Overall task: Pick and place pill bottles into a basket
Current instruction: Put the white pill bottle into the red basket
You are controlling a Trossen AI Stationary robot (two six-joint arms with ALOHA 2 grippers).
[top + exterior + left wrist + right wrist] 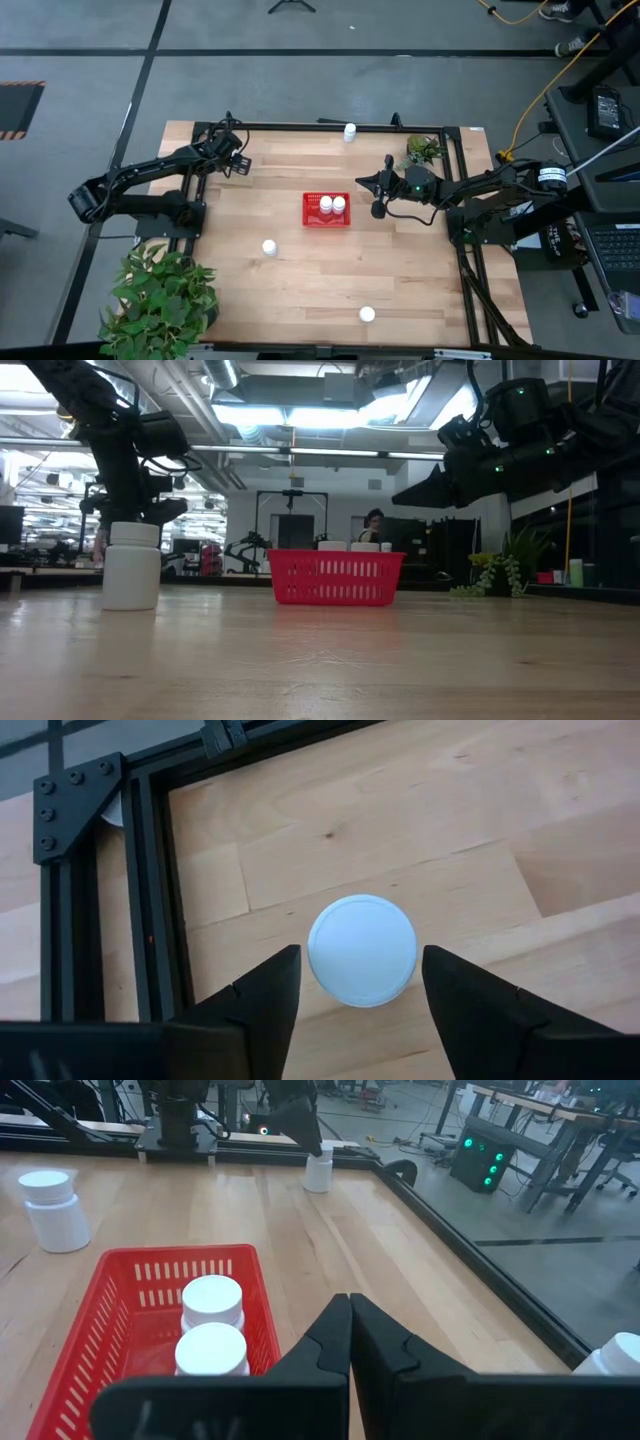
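Lower than the right one, the left gripper (355, 995) hangs over the tabletop's (300, 270) far left corner, its fingers (262, 1000) spread and straddling an upright pill bottle (361, 950) without visibly touching it; the cap sits squarely between them, axis vertical, so a straight descent and squeeze looks enough. Farther right, another bottle (269, 247) stands alone. Mid-table, the red basket (312, 222) holds two bottles (332, 204). Beside it, the right gripper (349, 1342) hovers with fingers clenched on nothing. Two more bottles stand at the far edge (349, 131) and near edge (367, 314).
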